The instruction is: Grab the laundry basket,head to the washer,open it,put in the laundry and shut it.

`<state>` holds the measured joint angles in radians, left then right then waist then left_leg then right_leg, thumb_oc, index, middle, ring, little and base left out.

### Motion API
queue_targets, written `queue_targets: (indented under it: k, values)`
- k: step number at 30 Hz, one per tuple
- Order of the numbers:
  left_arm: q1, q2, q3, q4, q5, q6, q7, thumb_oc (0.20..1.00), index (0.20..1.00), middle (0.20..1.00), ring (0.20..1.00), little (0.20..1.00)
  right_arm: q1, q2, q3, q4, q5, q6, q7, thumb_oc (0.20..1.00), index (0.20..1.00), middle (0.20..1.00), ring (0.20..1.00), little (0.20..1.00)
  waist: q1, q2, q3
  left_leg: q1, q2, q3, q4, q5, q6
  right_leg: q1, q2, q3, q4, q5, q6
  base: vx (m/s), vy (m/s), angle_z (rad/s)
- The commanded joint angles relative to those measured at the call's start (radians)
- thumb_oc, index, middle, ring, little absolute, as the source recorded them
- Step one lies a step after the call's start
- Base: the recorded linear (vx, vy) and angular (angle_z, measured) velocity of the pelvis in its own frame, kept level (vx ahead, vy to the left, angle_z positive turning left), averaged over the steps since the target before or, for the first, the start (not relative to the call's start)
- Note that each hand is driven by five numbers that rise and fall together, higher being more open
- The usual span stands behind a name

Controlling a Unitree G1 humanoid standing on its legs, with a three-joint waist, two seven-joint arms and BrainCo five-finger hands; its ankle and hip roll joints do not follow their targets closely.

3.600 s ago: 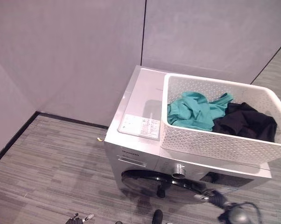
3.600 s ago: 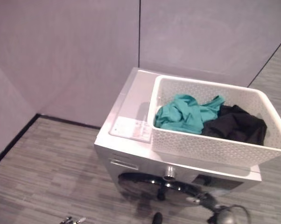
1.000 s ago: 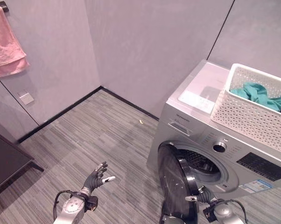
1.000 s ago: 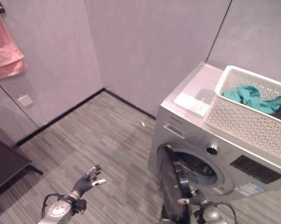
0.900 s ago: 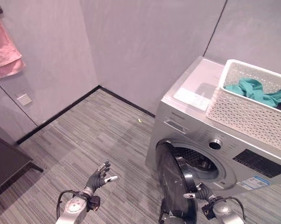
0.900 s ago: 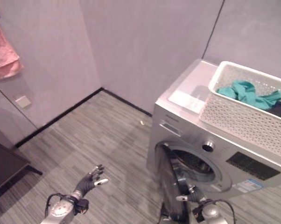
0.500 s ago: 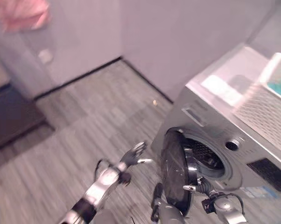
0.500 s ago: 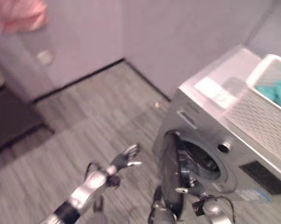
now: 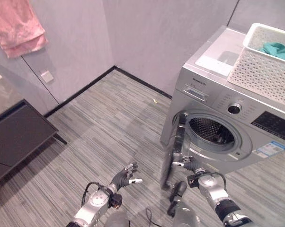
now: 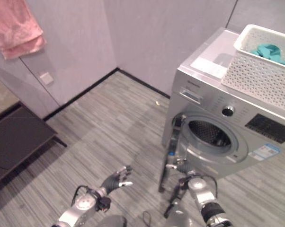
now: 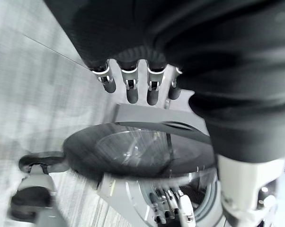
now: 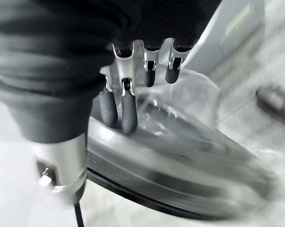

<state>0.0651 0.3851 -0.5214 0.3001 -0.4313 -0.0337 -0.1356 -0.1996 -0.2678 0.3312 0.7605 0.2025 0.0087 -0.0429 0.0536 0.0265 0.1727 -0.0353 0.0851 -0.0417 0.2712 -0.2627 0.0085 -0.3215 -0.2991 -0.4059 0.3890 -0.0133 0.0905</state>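
In the left eye view the washer [image 9: 227,123] stands against the grey wall [image 9: 161,33] with its round door [image 9: 173,156] swung wide open, seen almost edge-on in front of the drum opening [image 9: 211,133]. The white basket [image 9: 268,61] sits on top of the washer, at its far right end, with teal laundry [image 9: 277,48] inside. The right hand [image 9: 189,164] is at the door's inner, glass side, just in front of the washer; whether its fingers grip the door cannot be told from here. The left hand [image 9: 123,177] hangs over the striped floor [image 9: 100,127], well apart from the washer, fingers spread and holding nothing. A pink towel [image 9: 17,23] hangs on the wall far from the washer, and a dark low table [image 9: 17,137] stands below it.

The right eye view shows the same layout.

In the left wrist view the left hand's fingers [image 11: 128,87] are straight and apart, with the open door [image 11: 138,149] and the washer beyond them.

In the right wrist view the right hand's fingers [image 12: 128,106] are slightly bent and rest against the door's glass [image 12: 180,123], without curling round it.
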Motion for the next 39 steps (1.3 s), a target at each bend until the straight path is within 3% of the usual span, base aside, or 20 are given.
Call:
queue_targets:
  k: [1,6,9,14,16,19,20,23,26,27,28,29,31,34,37,39]
  values:
    - [-0.123,-0.033,-0.019,-0.109,-0.012,-0.039,-0.019,1.000,1.000,1.000,1.000,1.000,-0.069,0.005,-0.004,-0.003,0.025,-0.038,0.004,1.000,1.000,1.000,1.000,1.000,0.027,-0.029,0.020,0.110,-0.077,0.033,-0.232,0.041,0.025,0.208,-0.061,0.027,-0.340,0.137,0.072,0.02,0.020,0.10]
    - [-0.135,0.000,-0.017,-0.185,0.016,-0.055,-0.024,1.000,1.000,1.000,1.000,1.000,-0.073,0.042,0.037,0.022,-0.001,-0.035,0.008,1.000,1.000,1.000,1.000,1.000,0.037,-0.040,-0.014,0.121,-0.101,0.035,-0.262,0.051,0.024,0.241,-0.076,0.024,-0.398,0.172,0.091,0.04,-0.024,-0.12]
    - [-0.159,0.034,-0.008,-0.233,0.029,-0.072,-0.032,1.000,1.000,1.000,1.000,1.000,-0.030,0.033,0.024,0.016,0.000,-0.039,0.020,1.000,1.000,1.000,1.000,1.000,0.013,-0.036,-0.022,0.148,-0.088,0.028,-0.291,0.057,0.013,0.252,-0.073,0.031,-0.388,0.160,0.094,0.05,-0.097,0.08]
    - [-0.208,0.074,-0.009,-0.274,0.040,-0.046,-0.059,1.000,1.000,1.000,1.000,1.000,0.023,0.007,0.000,0.072,-0.042,-0.023,0.044,1.000,1.000,1.000,1.000,1.000,-0.016,-0.023,-0.027,0.164,-0.056,0.035,-0.296,0.060,0.000,0.241,-0.045,0.061,-0.366,0.124,0.081,0.05,-0.141,0.01]
    - [-0.269,0.110,-0.004,-0.332,0.041,-0.029,-0.093,1.000,1.000,1.000,1.000,1.000,0.059,0.001,-0.008,0.199,-0.104,-0.009,0.059,1.000,1.000,1.000,1.000,1.000,-0.037,-0.008,-0.036,0.181,-0.005,0.049,-0.289,0.065,-0.025,0.240,0.009,0.094,-0.339,0.064,0.056,0.10,-0.273,-0.03]
    - [-0.326,0.094,-0.021,-0.323,-0.022,-0.036,-0.110,1.000,1.000,1.000,1.000,1.000,0.092,0.007,0.007,0.308,-0.142,-0.004,0.068,1.000,1.000,1.000,1.000,1.000,-0.062,-0.002,-0.047,0.186,0.058,0.074,-0.248,0.075,-0.060,0.253,0.073,0.107,-0.310,-0.004,0.017,0.11,-0.317,-0.08]
    - [-0.343,0.084,-0.032,-0.308,-0.053,-0.033,-0.114,1.000,1.000,1.000,1.000,1.000,0.102,0.008,0.016,0.333,-0.154,0.000,0.070,1.000,1.000,1.000,1.000,1.000,-0.070,-0.003,-0.049,0.172,0.081,0.086,-0.206,0.094,-0.074,0.263,0.099,0.111,-0.307,-0.026,-0.003,0.09,-0.335,-0.12]
    - [-0.395,0.066,-0.051,-0.247,-0.089,-0.014,-0.094,1.000,1.000,1.000,1.000,1.000,0.125,0.002,0.019,0.372,-0.169,0.011,0.059,1.000,1.000,1.000,1.000,1.000,-0.074,-0.018,-0.019,0.031,0.143,0.058,0.116,0.286,-0.083,0.309,0.173,0.133,-0.310,-0.058,-0.074,0.04,-0.372,-0.27]
    - [-0.436,0.052,-0.033,-0.168,-0.098,-0.003,-0.068,1.000,1.000,1.000,1.000,1.000,0.155,-0.019,0.020,0.351,-0.167,0.021,0.062,1.000,1.000,1.000,1.000,1.000,-0.084,-0.033,0.002,-0.095,0.167,0.052,0.376,0.337,-0.040,0.344,0.225,0.161,-0.320,-0.090,-0.123,0.09,-0.269,-0.45]
    - [-0.439,0.056,-0.030,-0.149,-0.107,0.005,-0.068,1.000,1.000,1.000,1.000,1.000,0.166,-0.026,0.015,0.349,-0.167,0.025,0.061,1.000,1.000,1.000,1.000,1.000,-0.083,-0.027,0.004,-0.109,0.182,0.061,0.386,0.323,-0.052,0.362,0.238,0.174,-0.312,-0.118,-0.126,0.20,-0.110,-0.71]
    - [-0.447,0.065,-0.029,-0.131,-0.110,0.014,-0.072,1.000,1.000,1.000,1.000,1.000,0.167,-0.033,0.008,0.348,-0.167,0.030,0.062,1.000,1.000,1.000,1.000,1.000,-0.082,-0.030,0.005,-0.138,0.158,0.070,0.359,0.282,-0.047,0.370,0.235,0.187,-0.313,-0.123,-0.125,0.17,-0.024,-0.42]
    - [-0.455,0.084,-0.034,-0.103,-0.108,0.033,-0.082,1.000,1.000,1.000,1.000,1.000,0.166,-0.040,0.001,0.342,-0.164,0.035,0.066,1.000,1.000,1.000,1.000,1.000,-0.082,-0.036,0.007,-0.188,0.110,0.069,0.311,0.269,-0.031,0.370,0.228,0.194,-0.320,-0.111,-0.131,0.09,0.034,-0.36]
    - [-0.486,0.143,-0.050,-0.087,-0.061,0.048,-0.101,1.000,1.000,1.000,1.000,1.000,0.154,-0.043,-0.016,0.350,-0.149,0.033,0.070,1.000,1.000,1.000,1.000,1.000,-0.072,-0.039,0.017,-0.228,0.063,0.053,0.178,0.253,-0.037,0.377,0.227,0.209,-0.323,-0.118,-0.118,0.11,0.051,-0.08]
    - [-0.550,0.188,-0.093,-0.039,0.025,0.060,-0.136,1.000,1.000,1.000,1.000,1.000,0.115,-0.041,-0.010,0.379,-0.132,0.026,0.067,1.000,1.000,1.000,1.000,1.000,-0.043,-0.021,0.035,-0.259,0.008,-0.012,-0.158,0.350,-0.071,0.412,0.246,0.220,-0.337,-0.140,-0.101,0.17,0.087,-0.34]
    - [-0.572,0.203,-0.128,0.035,0.090,0.070,-0.166,1.000,1.000,1.000,1.000,1.000,0.109,-0.033,-0.014,0.355,-0.123,0.022,0.082,1.000,1.000,1.000,1.000,1.000,-0.050,-0.003,0.013,-0.237,0.008,-0.026,-0.254,0.381,-0.072,0.444,0.258,0.259,-0.339,-0.165,-0.080,0.32,0.158,-0.37]
    - [-0.589,0.189,-0.153,0.098,0.205,0.073,-0.180,1.000,1.000,1.000,1.000,1.000,0.110,-0.021,-0.016,0.337,-0.114,0.022,0.086,1.000,1.000,1.000,1.000,1.000,-0.057,-0.014,-0.012,-0.237,-0.005,-0.004,-0.204,0.369,-0.063,0.451,0.230,0.272,-0.318,-0.185,-0.067,0.30,0.192,-0.87]
